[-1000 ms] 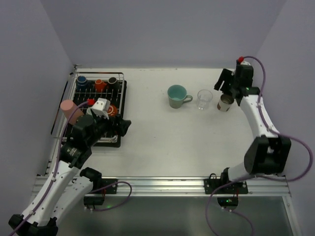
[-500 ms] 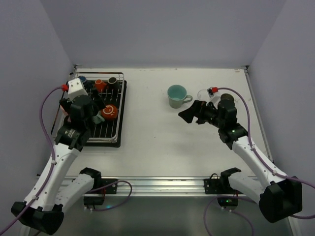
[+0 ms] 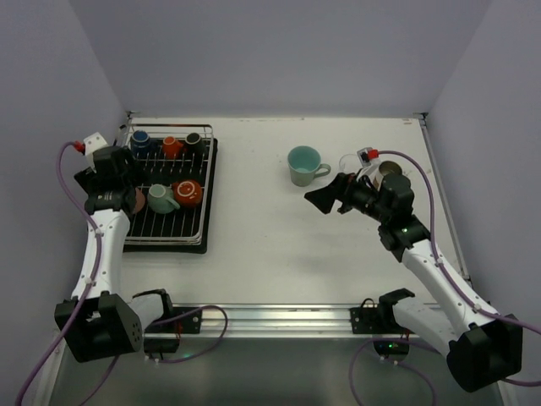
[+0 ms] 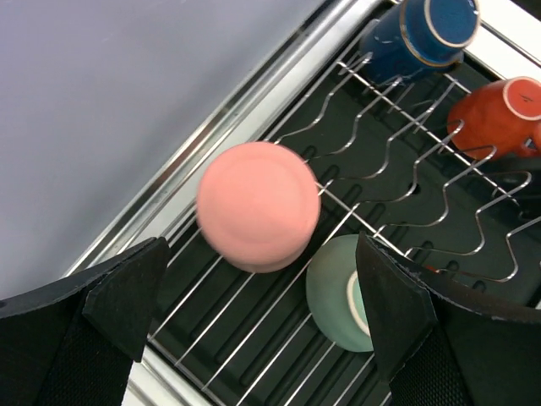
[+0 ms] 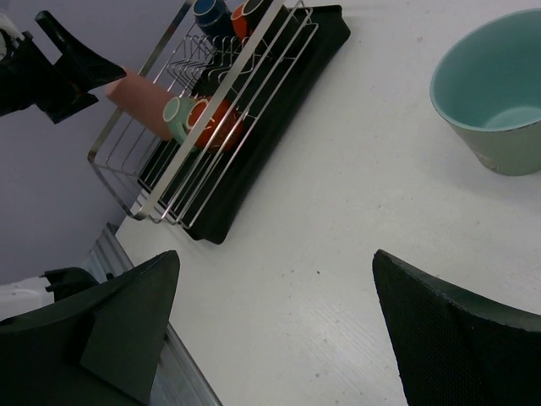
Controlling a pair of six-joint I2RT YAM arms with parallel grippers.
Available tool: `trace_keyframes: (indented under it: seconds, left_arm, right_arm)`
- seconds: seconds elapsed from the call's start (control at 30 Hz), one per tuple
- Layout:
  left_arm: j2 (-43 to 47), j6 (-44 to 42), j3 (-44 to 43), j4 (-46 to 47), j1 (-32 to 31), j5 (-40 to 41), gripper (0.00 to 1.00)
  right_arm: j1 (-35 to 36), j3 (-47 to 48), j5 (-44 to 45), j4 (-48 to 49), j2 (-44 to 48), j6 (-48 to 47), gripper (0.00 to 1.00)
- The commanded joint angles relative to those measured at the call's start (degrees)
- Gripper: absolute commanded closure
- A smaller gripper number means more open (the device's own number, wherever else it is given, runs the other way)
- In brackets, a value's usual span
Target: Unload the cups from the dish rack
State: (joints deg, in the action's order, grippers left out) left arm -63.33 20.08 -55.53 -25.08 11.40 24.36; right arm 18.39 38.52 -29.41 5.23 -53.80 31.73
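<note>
The left claw [image 4: 259, 275] is spread wide and holds nothing. In its wrist view the two fingers sit at the lower corners of the frame, with the tumbler [image 4: 258, 205] just above the gap between them. The tumbler is in the rack [image 4: 254, 93], base towards the camera, close to the rim that runs up the left of the frame. A teal mug [image 4: 338, 292] sits just beside it, lower right. A blue cup [image 4: 427, 34] and an orange cup [image 4: 503, 114] sit further in, upper right.

The right claw [image 5: 275, 271] is also fully open and empty, hanging over the bare bench [image 3: 270, 245] at centre right of the top view.

The tumbler looks like the next pick, and the space around it is tight. One finger could catch the rim or a wire on the way down, and the other could nudge the mug. The tumbler's round side may also roll or slip if the claw closes off-centre. Its edge is slightly blurred, so I cannot tell its exact tilt.
</note>
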Motion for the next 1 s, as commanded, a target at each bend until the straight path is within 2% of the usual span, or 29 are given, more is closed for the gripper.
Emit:
trace_keyframes:
  seconds: [0.0, 0.13, 0.33, 0.4, 0.43, 0.47, 0.53, 0.57, 0.67, 0.73, 0.97]
  left_arm:
    - [-1.26, -2.58, -0.99, 6.09, 0.47, -3.88, 0.0]
    - [-6.0, -3.46, -1.95, 6.45, 1.26, -1.6, 0.0]
    - [-8.48, -3.11, -0.29, 7.32, 1.34, 0.78, 0.0]
    - [-8.39, -2.85, 0.59, 8.12, 1.35, 0.43, 0.03]
    - [-8.3, -2.76, 0.94, 8.29, 1.35, 0.25, 0.07]
    - [-8.13, -2.85, 1.03, 8.47, 1.35, 0.34, 0.19]
    - [-7.95, -2.67, 1.12, 8.29, 1.35, 0.6, 0.29]
    - [-7.17, -2.67, 1.21, 7.95, 1.35, 0.51, 0.4]
    - [-4.19, -2.59, 1.74, 8.03, 1.26, 0.08, 0.55]
    - [-2.51, -2.5, 2.0, 7.77, 1.26, -0.45, 0.63]
    - [9.69, -1.53, -3.0, -0.48, 0.73, -5.09, 0.68]
  right_arm:
    - [0.5, -0.11, -2.58, 2.76, 0.63, 0.53, 0.01]
    - [0.77, 0.24, -2.23, 1.89, 0.54, -0.08, 0.01]
    - [0.68, 0.76, 1.11, -0.49, 1.24, -1.32, 0.01]
    - [0.77, 0.68, 0.76, -0.14, 1.16, -1.32, 0.01]
    - [0.77, 0.68, 0.67, -0.14, 1.07, -1.32, 0.01]
    - [0.77, 0.68, 0.49, -0.14, 0.98, -1.32, 0.01]
    - [0.77, 0.68, 0.58, -0.05, 0.8, -1.32, 0.01]
    - [0.77, 0.59, 0.49, 0.04, 0.8, -1.32, 0.01]
    - [0.85, 0.59, 0.14, 0.39, 0.19, -1.23, 0.01]
    - [0.86, 0.85, -0.03, 0.13, -0.42, -1.32, 0.01]
    - [1.65, 0.59, -2.39, 1.62, -1.3, 0.08, 0.01]
